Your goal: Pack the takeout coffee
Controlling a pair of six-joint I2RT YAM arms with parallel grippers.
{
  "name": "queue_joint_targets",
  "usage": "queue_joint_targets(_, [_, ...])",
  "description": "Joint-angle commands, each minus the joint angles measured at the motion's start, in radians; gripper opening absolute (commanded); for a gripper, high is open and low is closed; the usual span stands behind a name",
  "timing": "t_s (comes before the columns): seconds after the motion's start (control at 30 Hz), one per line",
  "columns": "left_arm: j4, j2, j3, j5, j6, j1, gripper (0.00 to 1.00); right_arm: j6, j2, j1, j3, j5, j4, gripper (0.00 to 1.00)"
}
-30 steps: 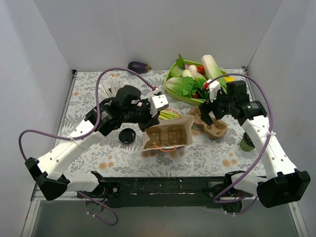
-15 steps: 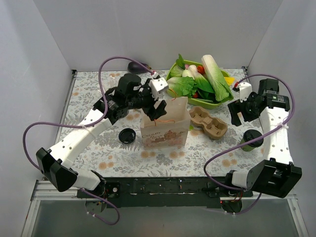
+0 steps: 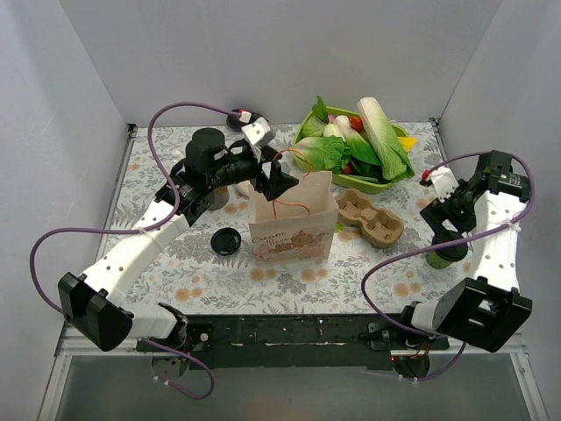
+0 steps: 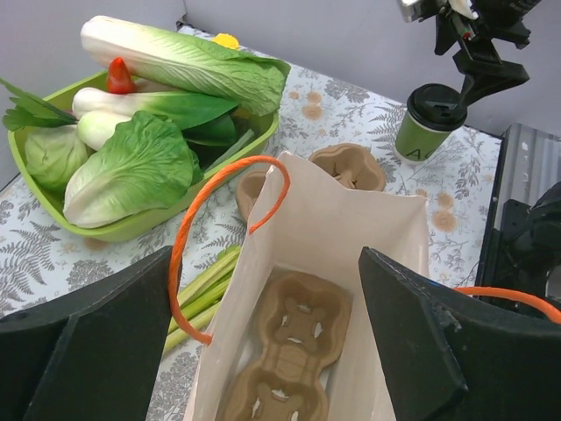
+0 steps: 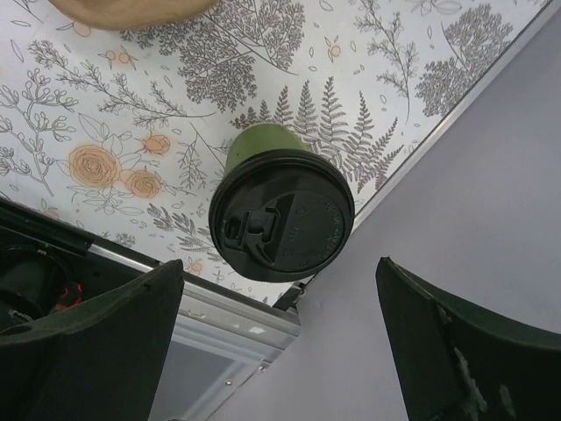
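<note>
The takeout coffee (image 3: 441,254) is a green cup with a black lid, upright near the table's right edge. It also shows in the left wrist view as the coffee cup (image 4: 429,123) and in the right wrist view as the lidded cup (image 5: 280,215). My right gripper (image 3: 444,224) hangs open just above it, the lid still below my right fingertips (image 5: 280,263). A paper bag (image 3: 294,219) with orange handles stands upright mid-table with a cardboard cup carrier (image 4: 289,351) at its bottom. My left gripper (image 3: 274,177) is open and empty above the bag's back left; the left wrist view has its jaws (image 4: 267,254) over the bag's mouth.
A second cardboard carrier (image 3: 370,217) lies right of the bag. A green tray (image 4: 140,230) of vegetables sits at the back. A loose black lid (image 3: 226,240) lies left of the bag, green stalks (image 4: 197,298) behind it. The right wall (image 5: 473,175) is close to the coffee.
The bag went from tipped open to upright. My left gripper opened and rose toward the back of the table. My right gripper swung from the loose carrier to above the coffee.
</note>
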Motion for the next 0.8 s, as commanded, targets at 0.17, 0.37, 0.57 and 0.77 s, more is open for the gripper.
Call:
queue_joint_targets(0.17, [0.019, -0.014, 0.041, 0.03, -0.004, 0.007, 0.83, -0.141, 0.112, -0.099, 0.027, -0.084, -0.072, 0.98])
queue_joint_targets(0.37, [-0.015, -0.054, 0.027, -0.016, 0.037, 0.007, 0.83, -0.107, 0.184, -0.102, 0.018, -0.087, -0.071, 0.98])
queue_joint_targets(0.57, [-0.013, -0.064, 0.012, -0.028, 0.065, 0.006, 0.83, -0.1, 0.21, -0.102, 0.015, -0.078, -0.069, 0.98])
queue_joint_targets(0.77, [-0.013, -0.056, 0.016, -0.022, 0.066, 0.007, 0.83, -0.101, 0.218, -0.102, 0.05, -0.075, -0.061, 0.97])
